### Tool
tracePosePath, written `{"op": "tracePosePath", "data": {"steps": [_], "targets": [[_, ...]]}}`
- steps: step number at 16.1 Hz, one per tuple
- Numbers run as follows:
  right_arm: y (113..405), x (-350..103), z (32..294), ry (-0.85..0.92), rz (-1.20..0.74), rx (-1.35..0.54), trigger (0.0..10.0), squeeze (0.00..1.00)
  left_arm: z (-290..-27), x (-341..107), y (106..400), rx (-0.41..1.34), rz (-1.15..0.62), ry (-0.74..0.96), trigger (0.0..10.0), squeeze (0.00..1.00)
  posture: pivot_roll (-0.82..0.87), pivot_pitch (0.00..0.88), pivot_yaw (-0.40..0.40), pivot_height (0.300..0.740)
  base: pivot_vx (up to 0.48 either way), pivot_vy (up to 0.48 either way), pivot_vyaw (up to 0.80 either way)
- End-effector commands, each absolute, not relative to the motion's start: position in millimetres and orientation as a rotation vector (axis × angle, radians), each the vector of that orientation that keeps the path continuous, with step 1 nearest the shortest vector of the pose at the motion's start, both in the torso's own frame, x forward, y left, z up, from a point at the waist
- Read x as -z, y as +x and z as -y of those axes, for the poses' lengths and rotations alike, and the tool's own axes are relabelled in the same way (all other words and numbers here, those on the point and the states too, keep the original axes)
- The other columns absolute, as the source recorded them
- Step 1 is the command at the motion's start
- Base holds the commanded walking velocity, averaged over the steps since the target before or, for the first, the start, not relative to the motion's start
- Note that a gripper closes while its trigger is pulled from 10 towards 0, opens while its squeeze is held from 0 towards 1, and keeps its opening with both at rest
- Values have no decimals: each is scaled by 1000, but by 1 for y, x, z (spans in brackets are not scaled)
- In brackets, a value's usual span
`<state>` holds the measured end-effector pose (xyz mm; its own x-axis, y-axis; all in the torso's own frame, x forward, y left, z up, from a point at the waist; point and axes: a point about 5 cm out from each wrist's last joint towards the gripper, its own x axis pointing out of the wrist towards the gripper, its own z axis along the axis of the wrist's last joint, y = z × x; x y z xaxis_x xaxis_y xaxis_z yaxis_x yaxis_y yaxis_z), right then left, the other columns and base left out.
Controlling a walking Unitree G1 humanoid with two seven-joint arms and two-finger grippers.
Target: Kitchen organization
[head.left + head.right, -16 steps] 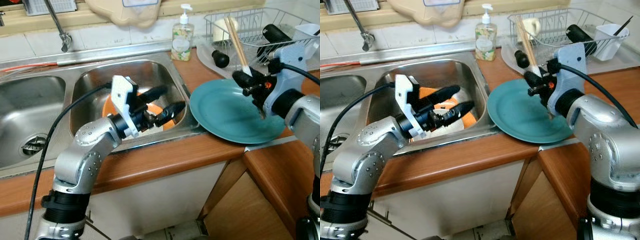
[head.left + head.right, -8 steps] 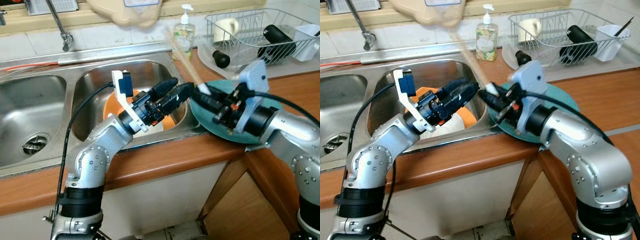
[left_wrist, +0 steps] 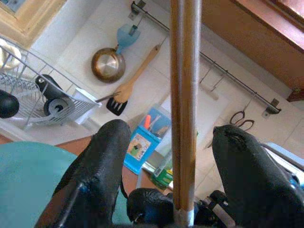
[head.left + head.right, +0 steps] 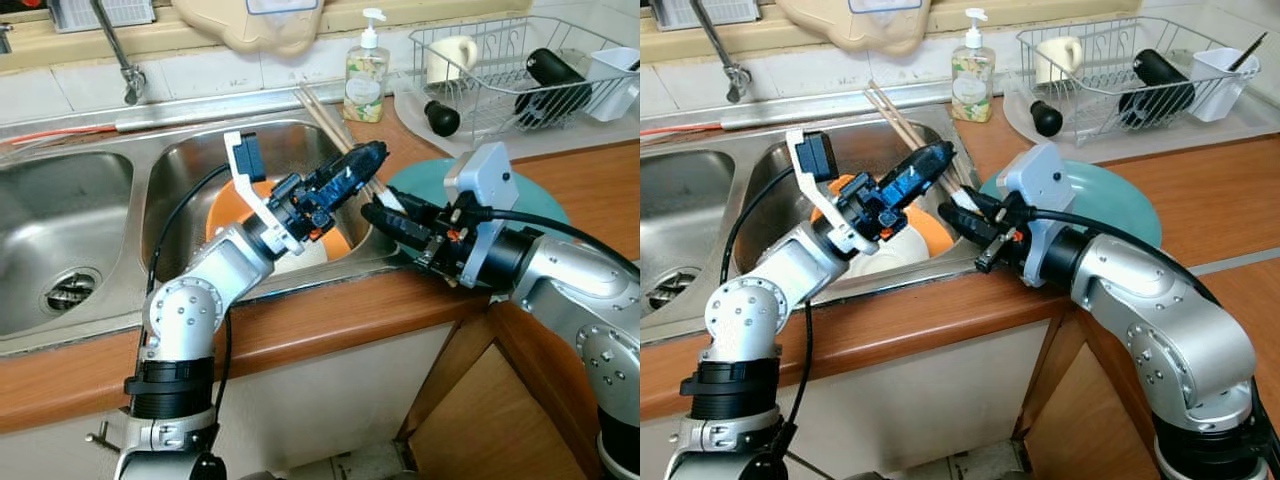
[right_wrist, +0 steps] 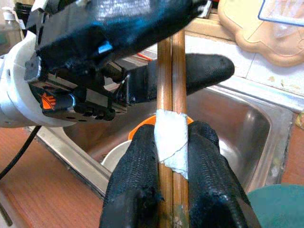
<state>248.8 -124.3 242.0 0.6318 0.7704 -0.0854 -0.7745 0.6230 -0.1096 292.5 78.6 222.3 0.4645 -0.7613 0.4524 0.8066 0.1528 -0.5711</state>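
- Handover in progress: right gripper (image 5: 172,156) clenched on taped chopsticks (image 4: 325,115); left gripper (image 3: 173,156) spread around them.
- Next, I judge: left clamps, right releases.

From my seat, taking the sink basin (image 4: 190,160) as anchor: bowls (image 4: 902,243) lie in it, the plate (image 4: 535,200) sits on the counter to its right, and soap bottle (image 4: 365,70) and dish rack (image 4: 500,60) stand behind that plate.
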Motion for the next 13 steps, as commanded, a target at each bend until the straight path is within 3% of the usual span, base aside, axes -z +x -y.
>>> {"op": "tracePosePath", "data": {"steps": [1,13], "targets": [[244,-246,119,-161,3,-907,0,0,-80,-224,295,1123,56,-866,0,0,-189,0,101,740,0,0,0],[252,-244,124,-188,-8,-830,0,0,-81,-222,298,1112,7,-909,0,0,-194,0,109,740,0,0,0]]}}
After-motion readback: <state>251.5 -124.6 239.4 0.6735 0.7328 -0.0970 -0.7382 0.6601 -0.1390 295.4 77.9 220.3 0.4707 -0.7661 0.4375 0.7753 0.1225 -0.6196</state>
